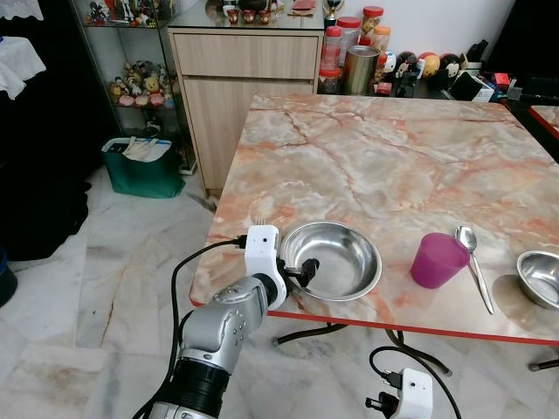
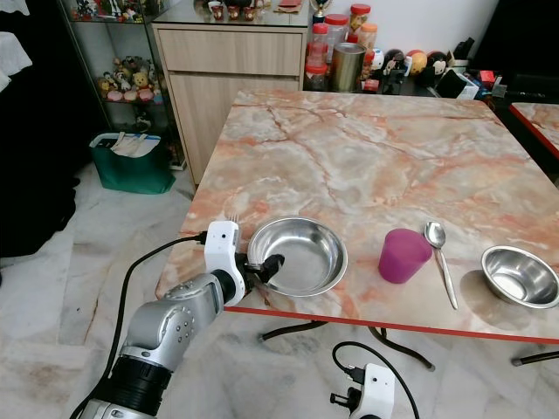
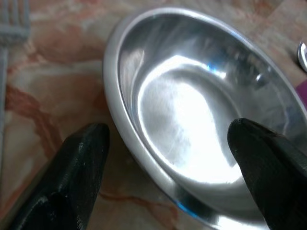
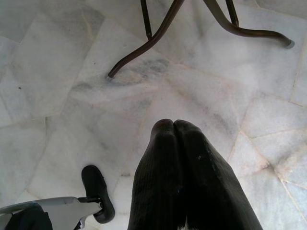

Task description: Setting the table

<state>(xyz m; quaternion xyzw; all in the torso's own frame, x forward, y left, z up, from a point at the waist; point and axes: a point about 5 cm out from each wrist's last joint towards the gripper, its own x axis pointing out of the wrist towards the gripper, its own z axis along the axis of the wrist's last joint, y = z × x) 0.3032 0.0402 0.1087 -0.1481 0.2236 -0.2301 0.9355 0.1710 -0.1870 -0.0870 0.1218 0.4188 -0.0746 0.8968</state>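
Observation:
A large steel bowl [image 1: 336, 259] sits near the front-left edge of the marble table [image 1: 393, 148]. My left gripper [image 1: 306, 271] is open at the bowl's near-left rim, one finger [image 3: 76, 177] outside on the tabletop and the other finger [image 3: 268, 167] over the inside of the bowl [image 3: 182, 110]. A fork [image 3: 9, 38] lies just left of the bowl, partly behind my wrist. To the right stand a purple cup [image 1: 437, 259], a spoon [image 1: 472, 262] and a small steel bowl [image 1: 541, 278]. My right gripper [image 4: 175, 127] hangs shut below the table edge, over the floor.
A wooden cabinet [image 1: 244, 87] stands behind the table's far-left corner, with a green bin [image 1: 141, 166] beside it on the floor. Jars and a metal tin [image 1: 359, 70] crowd the far edge. The table's metal legs [image 4: 144, 52] stand on marble floor.

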